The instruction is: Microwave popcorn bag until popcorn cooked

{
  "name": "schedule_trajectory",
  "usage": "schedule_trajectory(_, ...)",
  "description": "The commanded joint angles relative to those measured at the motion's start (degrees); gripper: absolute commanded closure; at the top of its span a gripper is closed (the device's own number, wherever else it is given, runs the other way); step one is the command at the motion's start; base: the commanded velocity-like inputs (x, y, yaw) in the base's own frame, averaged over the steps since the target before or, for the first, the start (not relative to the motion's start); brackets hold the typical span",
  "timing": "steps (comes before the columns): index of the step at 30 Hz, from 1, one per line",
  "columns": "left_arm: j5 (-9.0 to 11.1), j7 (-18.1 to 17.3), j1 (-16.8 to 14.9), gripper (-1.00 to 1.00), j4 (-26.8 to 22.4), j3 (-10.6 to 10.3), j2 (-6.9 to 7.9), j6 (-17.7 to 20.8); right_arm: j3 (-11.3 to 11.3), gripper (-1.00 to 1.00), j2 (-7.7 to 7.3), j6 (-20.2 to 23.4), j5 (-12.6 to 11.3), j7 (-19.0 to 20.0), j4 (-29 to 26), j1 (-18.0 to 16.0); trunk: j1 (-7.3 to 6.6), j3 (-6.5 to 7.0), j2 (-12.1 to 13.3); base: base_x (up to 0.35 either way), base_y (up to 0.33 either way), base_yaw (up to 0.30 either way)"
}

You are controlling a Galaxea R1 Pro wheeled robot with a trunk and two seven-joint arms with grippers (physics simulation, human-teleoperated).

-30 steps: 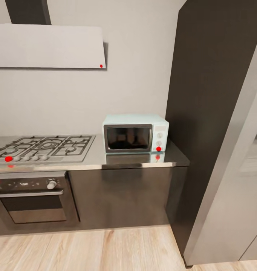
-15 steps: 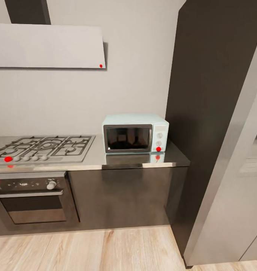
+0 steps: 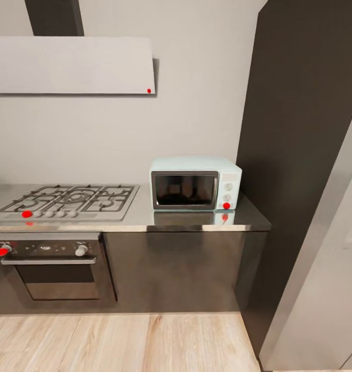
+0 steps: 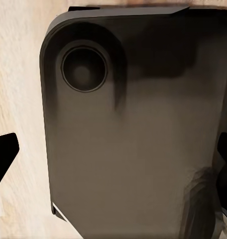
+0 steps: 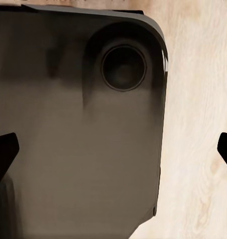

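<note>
Microwave [image 3: 195, 183] on steel countertop [image 3: 140, 221]

I can read no text or number anywhere; the microwave [image 3: 195, 183] panel shows no legible marks.

microwave [image 3: 195, 183] mint-blue | countertop [image 3: 196, 219] glossy grey | floor [image 3: 119, 343] pale wood-grain

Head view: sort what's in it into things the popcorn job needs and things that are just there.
Needed: microwave, door shut; countertop it stands on.

Just there: gas hob, oven, white hood, tall dark cabinet, wood floor.
</note>
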Motion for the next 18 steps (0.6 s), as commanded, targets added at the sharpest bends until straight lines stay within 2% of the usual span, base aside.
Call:
schedule_trajectory(1,0.09,-0.02,-0.01,-1.00,-0.03,0.05,-0.01,-0.07,0.03,-1.00,0.01,-0.16,0.02,-0.07,-0.01,-0.01,0.00,-0.05,-0.03,0.000,0.000,0.175)
schedule_trajectory(7,0.09,-0.01,-0.01,-1.00,-0.03,0.05,-0.02,-0.07,0.14,-1.00,0.01,-0.15,0.02,-0.07,0.01,-0.01,0.00,-0.05,-0.03,0.026,0.000,0.056)
schedule_trajectory(18,0.09,-0.02,-0.01,-1.00,-0.03,0.05,-0.04,-0.07,0.21,-1.00,0.01,-0.14,0.11,-0.07,0.02,-0.01,0.00,-0.05,-0.03,0.169,0.000,0.001)
